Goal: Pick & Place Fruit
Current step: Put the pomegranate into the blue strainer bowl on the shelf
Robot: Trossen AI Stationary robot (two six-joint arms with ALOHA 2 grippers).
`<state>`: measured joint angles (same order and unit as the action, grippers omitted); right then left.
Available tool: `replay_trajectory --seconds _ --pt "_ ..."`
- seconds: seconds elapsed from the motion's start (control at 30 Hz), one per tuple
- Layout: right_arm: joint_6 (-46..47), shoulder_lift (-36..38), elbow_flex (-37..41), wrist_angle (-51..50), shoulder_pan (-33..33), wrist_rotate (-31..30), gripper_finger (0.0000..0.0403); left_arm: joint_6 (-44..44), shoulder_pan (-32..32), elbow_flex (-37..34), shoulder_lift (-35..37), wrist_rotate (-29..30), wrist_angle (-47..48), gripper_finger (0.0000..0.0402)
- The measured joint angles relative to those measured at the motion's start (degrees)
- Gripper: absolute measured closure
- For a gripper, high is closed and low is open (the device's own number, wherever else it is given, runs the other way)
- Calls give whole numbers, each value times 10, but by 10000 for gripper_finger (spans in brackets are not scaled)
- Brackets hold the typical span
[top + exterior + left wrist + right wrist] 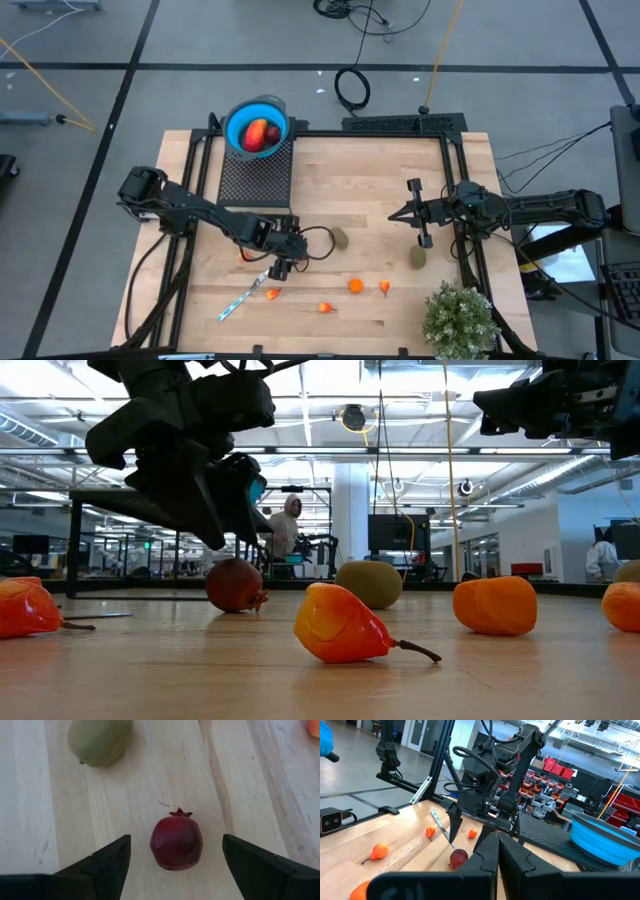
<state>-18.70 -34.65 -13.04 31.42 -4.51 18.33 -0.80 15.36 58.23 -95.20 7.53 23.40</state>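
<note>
A dark red round fruit rests on the wooden table between the two fingers of my open left gripper, which touch nothing. In the low view the left gripper hangs just above this fruit. An olive oval lies beyond it, toward the table's right. Small orange pieces lie nearer the table's near edge. Red fruit sits in a blue bowl at the far edge. My right gripper is shut and hovers at the right, near a second olive oval.
A thin silver-blue stick lies near the left gripper, toward the near edge. A bushy green plant stands at the near right corner. A black mesh mat lies in front of the bowl. A person shows in the room behind.
</note>
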Motion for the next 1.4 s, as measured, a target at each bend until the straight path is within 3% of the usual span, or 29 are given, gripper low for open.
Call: replay_trajectory --seconds 0.7,1.17,1.4 --pt "0 0 0 0 0 0 403 -21 -10 0 -77 4 -37 113" --pt "0 0 0 0 0 0 403 -19 -14 0 -77 3 -43 210" --pt "0 0 0 0 0 0 403 -39 -14 2 -77 4 -63 215"
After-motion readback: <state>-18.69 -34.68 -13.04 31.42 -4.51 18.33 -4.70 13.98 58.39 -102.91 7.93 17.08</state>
